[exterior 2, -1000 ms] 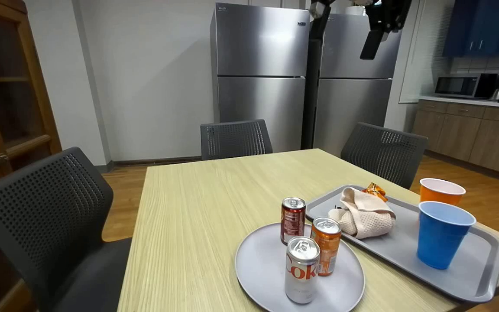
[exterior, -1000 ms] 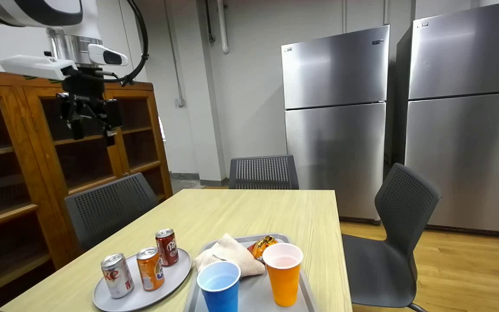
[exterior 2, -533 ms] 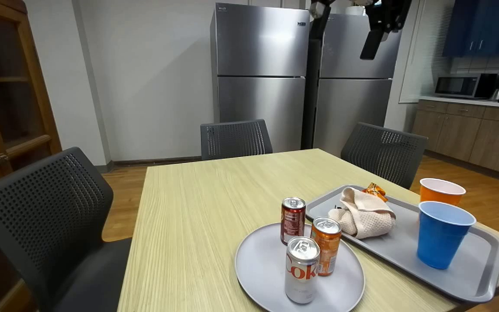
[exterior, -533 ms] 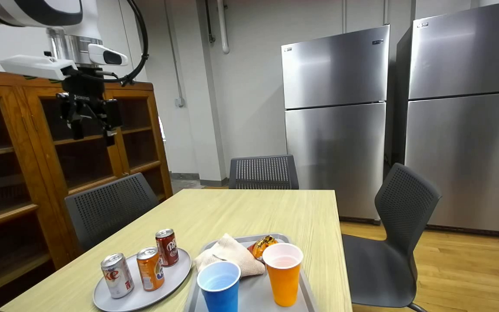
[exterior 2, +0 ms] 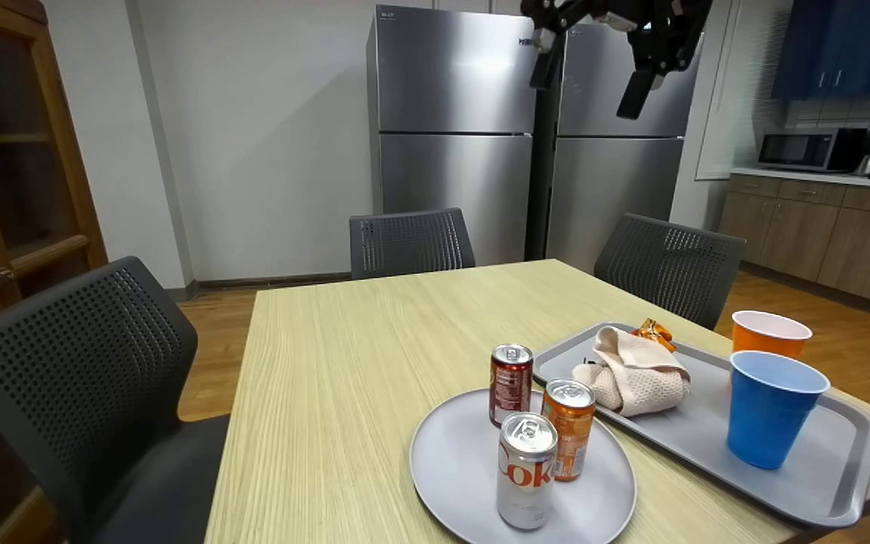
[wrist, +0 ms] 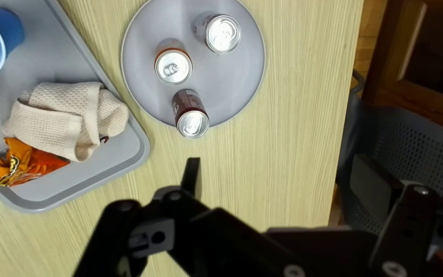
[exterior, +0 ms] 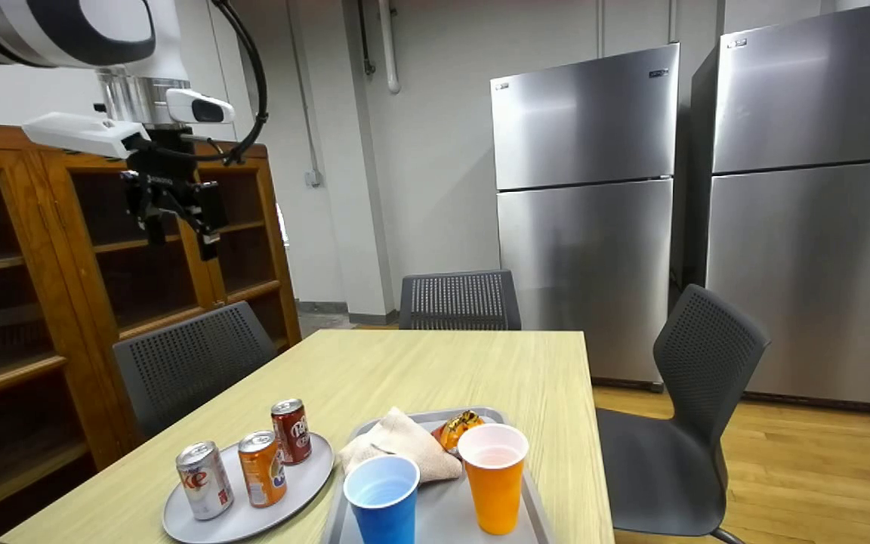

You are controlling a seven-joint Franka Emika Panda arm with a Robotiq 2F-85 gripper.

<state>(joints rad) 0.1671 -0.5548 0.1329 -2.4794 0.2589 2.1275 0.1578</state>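
My gripper [wrist: 277, 163] is open and empty, high above the table, with its two black fingers wide apart. It shows in both exterior views [exterior: 182, 243] [exterior 2: 586, 97]. It touches nothing. Nearest in the wrist view is a dark red Dr Pepper can [wrist: 189, 104] on a round grey plate [wrist: 240, 102]. An orange Fanta can [wrist: 173, 66] and a silver Diet Coke can [wrist: 221, 34] stand upright on the same plate. A grey tray [exterior 2: 707, 446] beside it bears a beige cloth [exterior 2: 643, 378], an orange wrapped snack [exterior 2: 654, 332], a blue cup [exterior 2: 771, 412] and an orange cup [exterior: 494, 483].
The wooden table [exterior 2: 359, 363] has dark chairs [exterior: 193, 363] [exterior 2: 412, 242] [exterior: 677, 453] around it. A wooden cabinet [exterior: 72, 302] stands behind the arm. Two steel refrigerators [exterior: 586, 257] [exterior: 812, 279] stand beyond the table. A counter with a microwave [exterior 2: 797, 147] is farther off.
In the last half second my gripper has come down a little, shifting right in an exterior view and slightly left in an exterior view. It stays open. The things on the table have not moved.
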